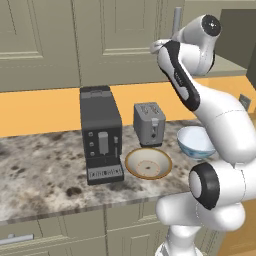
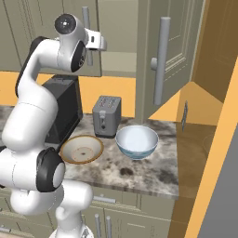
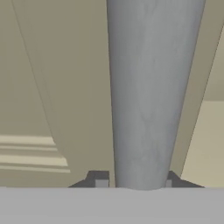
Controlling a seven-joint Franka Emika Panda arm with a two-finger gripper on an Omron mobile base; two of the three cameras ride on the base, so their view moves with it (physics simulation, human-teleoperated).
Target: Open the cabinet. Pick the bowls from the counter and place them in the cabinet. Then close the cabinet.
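Note:
In the hand view a silver bar handle [image 3: 151,96] of the cabinet [image 1: 120,40] runs straight up between my gripper [image 3: 134,183] tips, which stand at both its sides. From the right base, my gripper [image 2: 89,45] sits on the left door's handle [image 2: 86,23]. The right door [image 2: 179,51] stands swung out, with its own handle [image 2: 160,60]. On the counter [image 1: 45,175] rest two bowls: a wide tan bowl [image 1: 148,163] [image 2: 82,149] and a deeper white and pale-blue bowl [image 1: 196,141] [image 2: 136,141].
A dark coffee machine [image 1: 101,135] [image 2: 62,109] stands left of the tan bowl. A grey toaster [image 1: 149,123] [image 2: 107,116] is behind the bowls. An orange wall [image 1: 40,107] backs the counter. Drawers [image 1: 30,237] lie below its front edge.

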